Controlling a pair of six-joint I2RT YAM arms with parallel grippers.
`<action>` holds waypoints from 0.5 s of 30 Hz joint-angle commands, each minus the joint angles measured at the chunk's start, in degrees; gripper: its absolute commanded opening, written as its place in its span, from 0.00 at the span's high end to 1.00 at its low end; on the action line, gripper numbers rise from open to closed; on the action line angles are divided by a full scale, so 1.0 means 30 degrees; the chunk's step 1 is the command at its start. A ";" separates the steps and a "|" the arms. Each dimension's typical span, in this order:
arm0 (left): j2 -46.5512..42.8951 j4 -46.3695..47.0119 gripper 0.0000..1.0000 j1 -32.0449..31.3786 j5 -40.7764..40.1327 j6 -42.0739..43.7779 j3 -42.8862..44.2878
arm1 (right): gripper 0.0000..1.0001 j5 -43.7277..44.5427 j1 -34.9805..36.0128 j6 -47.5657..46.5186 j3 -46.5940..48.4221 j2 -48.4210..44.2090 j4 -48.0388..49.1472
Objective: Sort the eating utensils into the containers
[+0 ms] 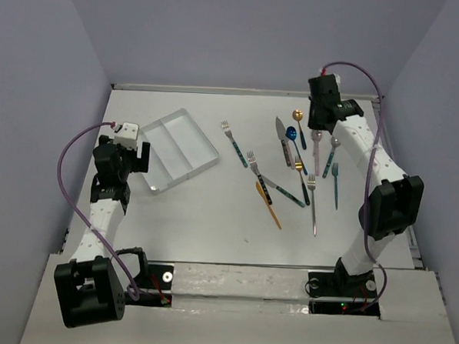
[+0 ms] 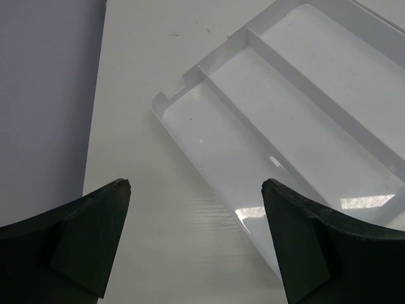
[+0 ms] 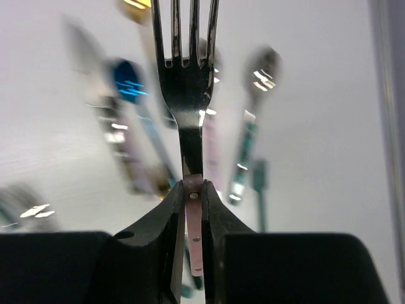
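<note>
Most of the utensils (image 1: 297, 165) lie in a loose scatter on the right-hand middle of the table (image 1: 211, 233) in the overhead view, with the all-orange piece (image 1: 268, 203) nearest the arm bases. The clear tray (image 1: 180, 150) sits well apart from them on the left, angled, with nothing in it that I can see. The left gripper (image 1: 138, 158) hangs just beside the tray's near-left end. The right gripper (image 1: 318, 124) is over the far end of the scatter, and its wrist hides the grip from up here.

Left wrist cam: the left gripper (image 2: 196, 187) is spread wide with nothing between the fingers. It looks down at the tray (image 2: 304, 126) and its three long compartments, all bare as far as the frame reaches.

Right wrist cam is the useful one. The right gripper (image 3: 193, 183) is pinching a pink-handled fork (image 3: 186, 82) right where handle meets neck, tines pointing away from the camera. The stuff behind it, a blue-headed spoon (image 3: 126, 82) included, is blurry, so I'd guess the fork is clear of the table, but I can't swear to it.

My read: first pick of the sort, nothing binned yet. The next move calls for a long carry across to the tray, lining the fork up with a compartment's length before letting go. The pinch is thin and edge-on, so the fork could swivel on the way.
</note>
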 commanded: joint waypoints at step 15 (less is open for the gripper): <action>-0.0022 0.1734 0.01 0.2041 -0.0890 -0.0659 -0.0893 | 1.00 -0.8101 1.1011 -0.6463 1.6855 1.3477 0.8408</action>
